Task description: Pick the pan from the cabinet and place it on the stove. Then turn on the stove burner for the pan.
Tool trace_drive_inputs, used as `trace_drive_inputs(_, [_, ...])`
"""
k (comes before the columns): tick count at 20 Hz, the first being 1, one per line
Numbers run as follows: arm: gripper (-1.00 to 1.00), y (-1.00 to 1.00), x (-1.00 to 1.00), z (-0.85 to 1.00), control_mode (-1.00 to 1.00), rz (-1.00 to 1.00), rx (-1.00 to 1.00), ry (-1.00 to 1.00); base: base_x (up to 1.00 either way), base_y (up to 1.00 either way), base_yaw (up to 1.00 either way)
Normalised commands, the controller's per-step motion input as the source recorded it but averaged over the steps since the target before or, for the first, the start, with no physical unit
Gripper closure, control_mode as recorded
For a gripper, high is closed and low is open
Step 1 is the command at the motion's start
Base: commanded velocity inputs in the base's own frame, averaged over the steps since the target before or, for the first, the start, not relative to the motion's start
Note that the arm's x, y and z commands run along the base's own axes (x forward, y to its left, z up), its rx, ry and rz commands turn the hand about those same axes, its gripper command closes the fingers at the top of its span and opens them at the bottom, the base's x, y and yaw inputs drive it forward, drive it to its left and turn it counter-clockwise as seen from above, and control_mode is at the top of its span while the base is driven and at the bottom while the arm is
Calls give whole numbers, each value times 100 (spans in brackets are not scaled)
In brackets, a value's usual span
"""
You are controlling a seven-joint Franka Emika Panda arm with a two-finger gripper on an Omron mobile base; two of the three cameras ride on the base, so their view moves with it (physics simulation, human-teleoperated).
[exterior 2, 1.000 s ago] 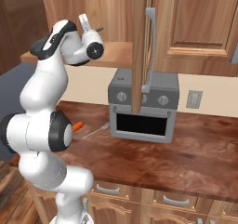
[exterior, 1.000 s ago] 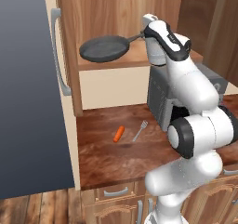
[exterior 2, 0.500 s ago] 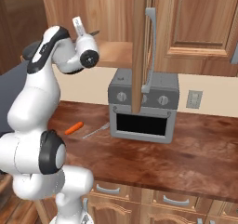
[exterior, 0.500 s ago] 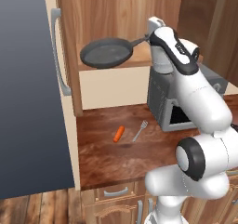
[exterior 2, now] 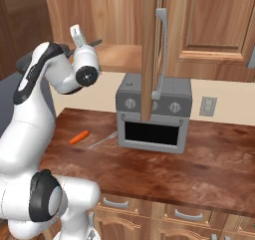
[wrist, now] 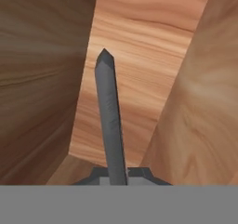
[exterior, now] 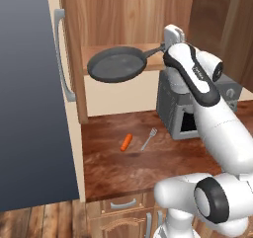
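Starting nearest the base in the left base view: the bench (exterior: pixel 148 158) carries a small carrot (exterior: pixel 126 142) and a fork (exterior: pixel 148 138), side by side at about 7 o'clock from the silver oven (exterior: pixel 185 111), all untouched. Above them the pan (exterior: pixel 117 64) hangs in the air, handle running toward 3 o'clock into the hand (exterior: pixel 165 48), which is closed tight on the handle; the hand view shows that dark handle rising straight up between the finger tips, with wood grain behind. Compared with half a second and a second back, the pan sits further out toward the camera and a touch lower, its bowl now past the front edge of the cabinet (exterior: pixel 148 15) shelf rather than over it, and the arm's elbow has swung out wider. Judgement: the pick is done and the lift-out is nearly complete; the pan is clear of the shelf but close to the open door at 9 o'clock. Stove placement and burner knob remain. In the right base view the hand (exterior 2: pixel 88 44) is up by the shelf front, beyond the arm.
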Motion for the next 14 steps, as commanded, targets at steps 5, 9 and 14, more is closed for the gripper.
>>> trace_drive_inputs(5, [100, -13, -53, 1, -100, -4, 0, 0, 0, 0, 0])
trace_drive_inputs(9, [100, -18, -54, 0, -100, -3, 0, 0, 0, 0, 0])
trace_drive_inputs(14, [100, -20, -64, 0, -100, -2, 1, 0, 0, 0, 0])
